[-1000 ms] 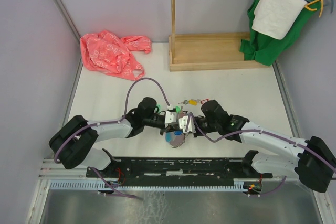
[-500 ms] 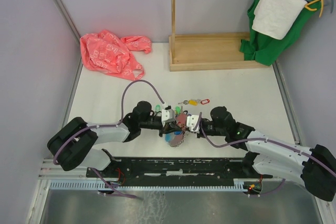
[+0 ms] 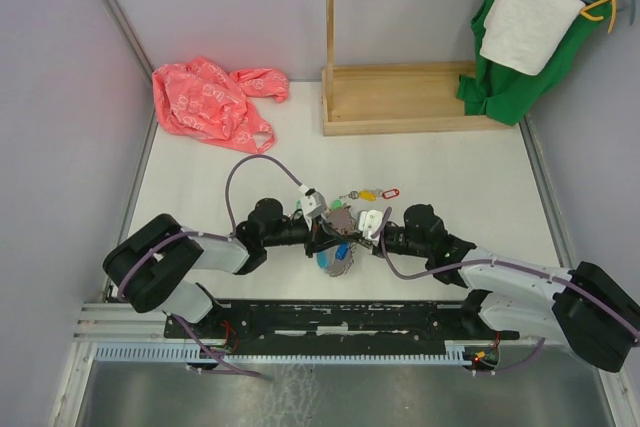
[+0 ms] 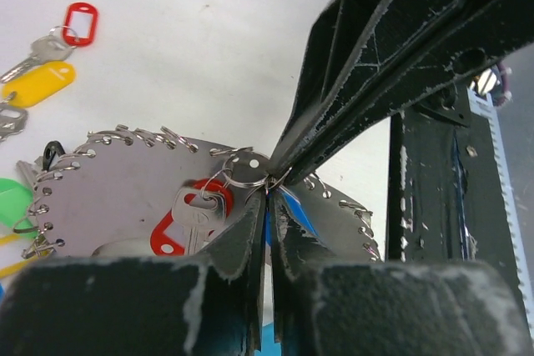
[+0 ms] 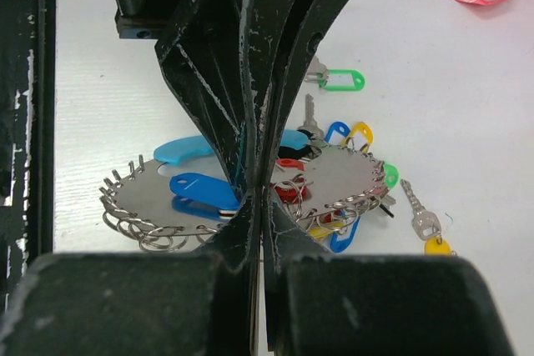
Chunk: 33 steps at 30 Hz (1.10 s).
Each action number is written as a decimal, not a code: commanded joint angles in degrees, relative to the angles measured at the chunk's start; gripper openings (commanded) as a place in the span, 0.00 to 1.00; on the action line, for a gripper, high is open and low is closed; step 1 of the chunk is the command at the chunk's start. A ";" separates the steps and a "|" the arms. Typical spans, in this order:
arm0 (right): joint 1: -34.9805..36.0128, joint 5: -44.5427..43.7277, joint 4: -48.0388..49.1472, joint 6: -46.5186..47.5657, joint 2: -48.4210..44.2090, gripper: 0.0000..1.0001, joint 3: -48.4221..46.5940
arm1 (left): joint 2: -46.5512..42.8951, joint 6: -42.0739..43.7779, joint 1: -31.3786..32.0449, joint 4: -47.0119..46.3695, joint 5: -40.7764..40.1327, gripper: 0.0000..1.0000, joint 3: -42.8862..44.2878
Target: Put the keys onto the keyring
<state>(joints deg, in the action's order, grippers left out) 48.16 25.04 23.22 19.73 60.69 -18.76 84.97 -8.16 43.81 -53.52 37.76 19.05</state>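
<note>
Held up off the worktop (image 3: pixel 450 177), near its middle and toward the near edge: the keyring (image 4: pixel 117 181), broad silvery face up, rim edged with small wire loops. Reads in the top view as a bunch longer from far to near than from left to right, leaning slightly left at the near end. Closed in on from both sides, left arm from the left and right arm from the right, tips meeting at one spot on the rim. Left end effector (image 4: pixel 267 196) squeezed down to a thin slit, with a small split ring (image 4: pixel 246 167) touching its tip. Right end effector (image 5: pixel 257 203) likewise pressed narrow, fingers all but together. Cannot tell whether either nips the rim itself or only one of the small rings. Hung on the keyring, among the keys: a red-tagged key (image 4: pixel 193 218) lying on the silvery face just beside the pinch point, a dark blue tag (image 5: pixel 204 191) and a light-blue tag (image 5: pixel 183 149) toward the left arm's side, smaller blue and yellow tags at the far rim. Just beyond the bunch and apart from it, two loose keys in a row running left to right: a yellow-tagged key (image 3: pixel 367 194) and a red-tagged loose key (image 3: pixel 389 190), metal blades toward the left, tags toward the right. Another loose key with a green tag (image 5: pixel 338 81) near the left arm, long axis roughly far to near. Well apart at the far left, a crumpled pink bag (image 3: pixel 210 102); at the far middle, a wooden frame (image 3: pixel 400 97).
</note>
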 commanded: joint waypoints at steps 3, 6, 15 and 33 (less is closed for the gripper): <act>0.00 4.37 18.59 -2.33 1.26 0.01 -1.69 | 0.98 -7.71 0.64 -1.75 -6.80 0.17 0.17; 0.03 3.85 18.56 -1.97 -0.01 0.01 -0.95 | 0.07 -7.85 0.60 1.42 -12.45 0.26 -0.17; -0.17 0.46 12.94 -0.25 -4.68 0.01 0.02 | -2.24 -10.63 0.00 7.98 -25.26 0.48 -1.47; -0.26 -4.54 9.93 -1.33 -5.51 0.01 1.00 | -10.54 -13.82 -0.97 1.24 -23.52 0.56 -7.42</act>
<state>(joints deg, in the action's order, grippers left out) 47.64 23.55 28.71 18.83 56.80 -17.52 79.48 -20.58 43.07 -46.06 14.00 14.90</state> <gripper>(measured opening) 0.015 0.567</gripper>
